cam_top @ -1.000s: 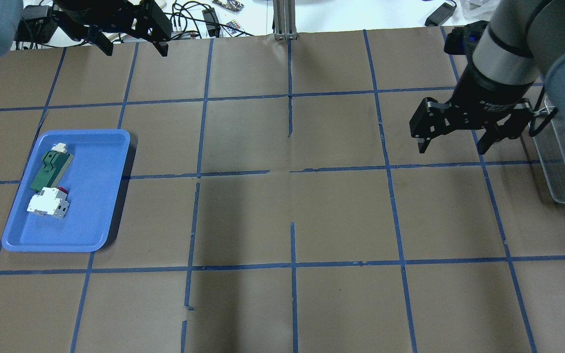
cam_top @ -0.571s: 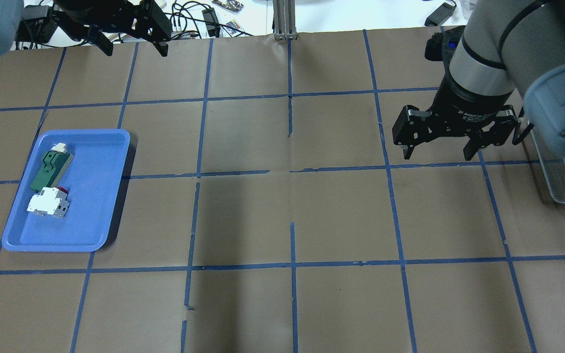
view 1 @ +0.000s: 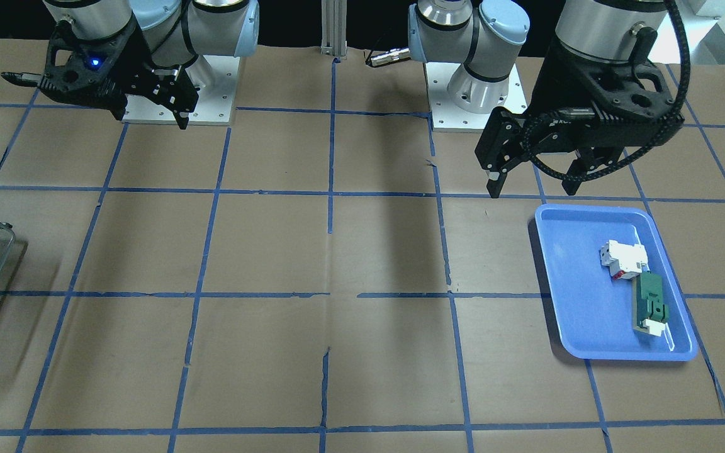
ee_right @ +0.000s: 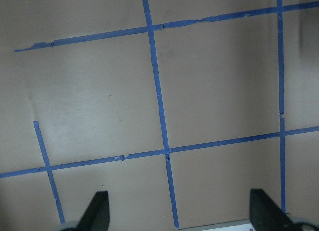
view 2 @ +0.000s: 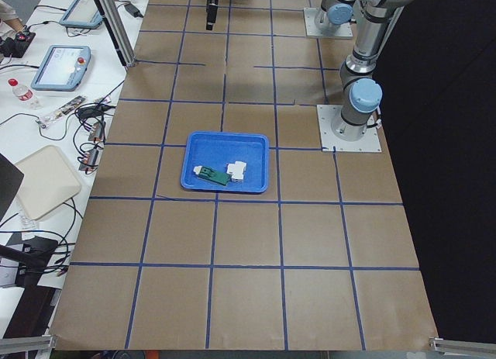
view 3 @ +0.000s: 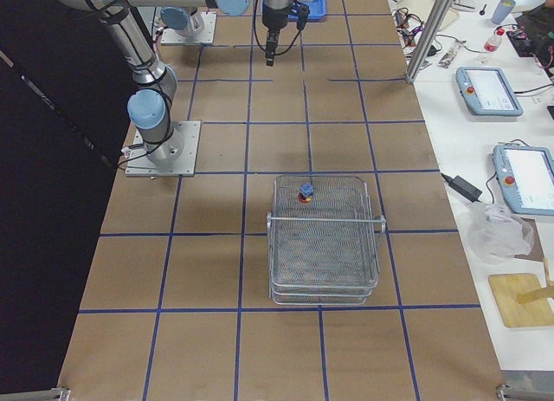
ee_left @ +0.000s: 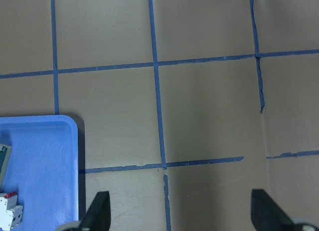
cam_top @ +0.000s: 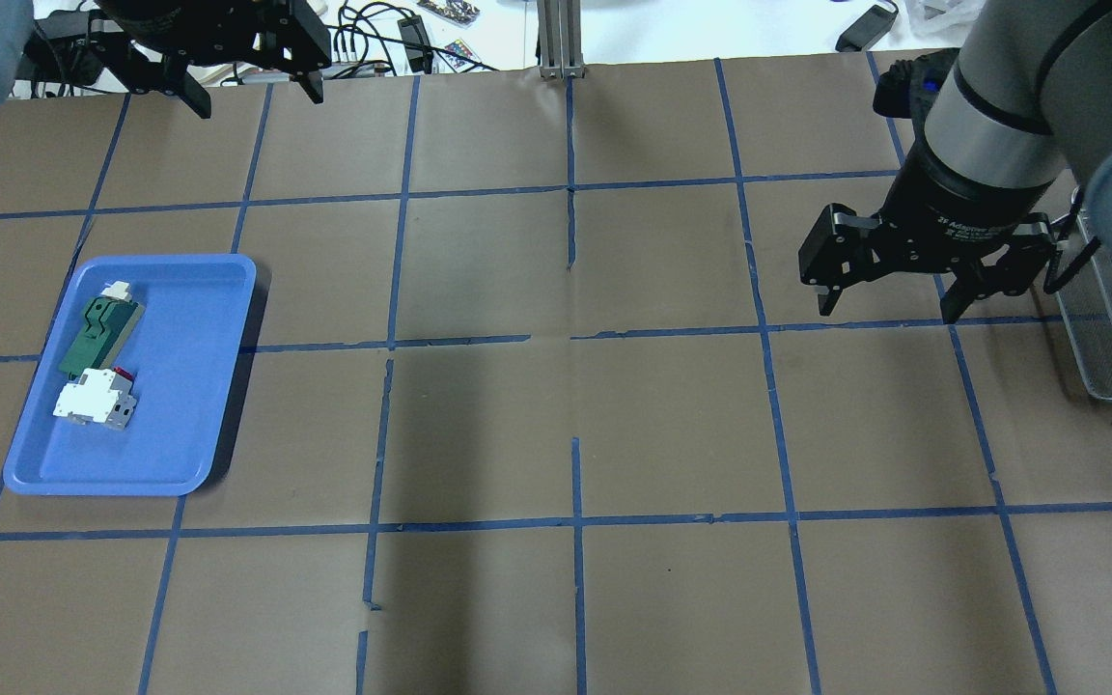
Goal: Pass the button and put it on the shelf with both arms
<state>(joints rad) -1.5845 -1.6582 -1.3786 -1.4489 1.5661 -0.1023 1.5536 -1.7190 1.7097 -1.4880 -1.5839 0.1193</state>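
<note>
Surface point(cam_top: 672, 425): brown paper, blue tape grid.

Button point(view 3: 305, 193): lies on the mesh inside the shelf point(view 3: 325, 245), at the rack's end that faces the middle of the surface. Blue block and red cap both show in the right side view. It is too small there to tell how it is tilted. No tool touches it.

Shelf: grey wire rack at the right end of the surface. Only its left edge shows in the overhead view.

Right tool point(cam_top: 888, 311): released, jaws spread wide, nothing between them. It hangs above the surface just left of the shelf, apart from it. Its wrist view shows only bare paper and tape lines between the fingers point(ee_right: 97, 211).

Left tool point(cam_top: 255, 99): released too, jaws wide, empty. It hangs over the far left of the surface, beyond the blue tray point(cam_top: 180, 434).

Blue tray: on the left side, holding a green block point(cam_top: 97, 328) at its far end and a white boxy component point(cam_top: 88, 398) just nearer, the two touching or almost so.
</note>
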